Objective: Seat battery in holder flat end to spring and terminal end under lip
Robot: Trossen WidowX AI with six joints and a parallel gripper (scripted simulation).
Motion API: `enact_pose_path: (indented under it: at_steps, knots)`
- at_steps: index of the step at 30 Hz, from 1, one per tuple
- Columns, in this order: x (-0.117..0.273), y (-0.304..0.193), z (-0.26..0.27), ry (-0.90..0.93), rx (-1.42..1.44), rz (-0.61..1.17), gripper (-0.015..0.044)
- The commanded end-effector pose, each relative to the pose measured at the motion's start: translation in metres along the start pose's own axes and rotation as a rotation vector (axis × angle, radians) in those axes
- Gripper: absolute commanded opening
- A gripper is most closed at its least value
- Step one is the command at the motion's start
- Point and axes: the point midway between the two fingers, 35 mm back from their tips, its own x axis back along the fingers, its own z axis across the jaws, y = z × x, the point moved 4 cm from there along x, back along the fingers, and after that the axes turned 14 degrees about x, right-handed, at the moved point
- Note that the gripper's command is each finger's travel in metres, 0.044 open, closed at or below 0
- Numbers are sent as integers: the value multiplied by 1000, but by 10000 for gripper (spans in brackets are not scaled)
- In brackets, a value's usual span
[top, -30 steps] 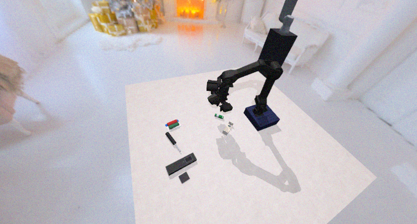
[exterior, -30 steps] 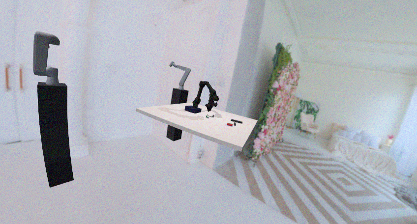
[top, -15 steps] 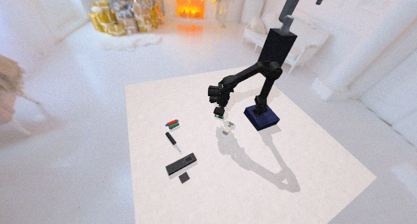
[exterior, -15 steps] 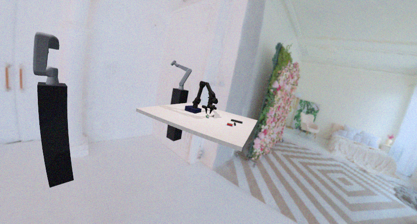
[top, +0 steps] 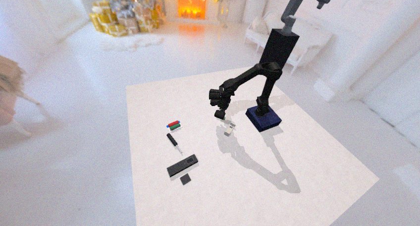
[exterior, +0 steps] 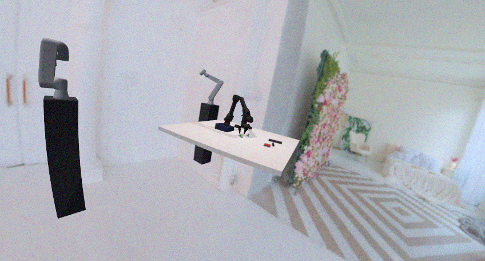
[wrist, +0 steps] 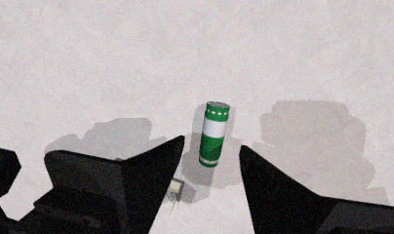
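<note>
The green battery [wrist: 214, 128] with a white band lies on the tabletop in the wrist view, apart from the holder. In the top view only a green sliver shows beside the gripper. My gripper [wrist: 212, 144] [exterior: 242, 133] is partly open and low over the battery, one fingertip on each side, with a gap to both. The small beige holder [top: 228, 131] [wrist: 176, 186] rests on the table near the gripper. In the wrist view the left finger hides much of it. I see no battery in its visible part.
A red and a green cylinder [top: 174, 124] lie together at the table's left. Nearby are a black-handled screwdriver [top: 172, 139], a long black device [top: 180, 166] and a small dark square [top: 185, 179]. My arm's blue base [top: 263, 119] stands right of the holder.
</note>
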Motion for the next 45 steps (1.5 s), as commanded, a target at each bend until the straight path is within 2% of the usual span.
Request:
enact_pose_path:
  at_steps: [1, 18, 23, 30, 37, 41, 45]
  knots:
    - [-7, -1, 0, -1, -5, 5, 233]
    - [-32, -2, 0, -1, -5, 5, 233]
    - [-32, -2, 0, -1, -5, 5, 102]
    - [-32, -2, 0, -1, -5, 5, 72]
    - [17, -1, 0, -1, -5, 5, 72]
    - [19, -2, 0, -1, -11, 5, 72]
    - [21, -5, 9, -1, -141, 5, 72]
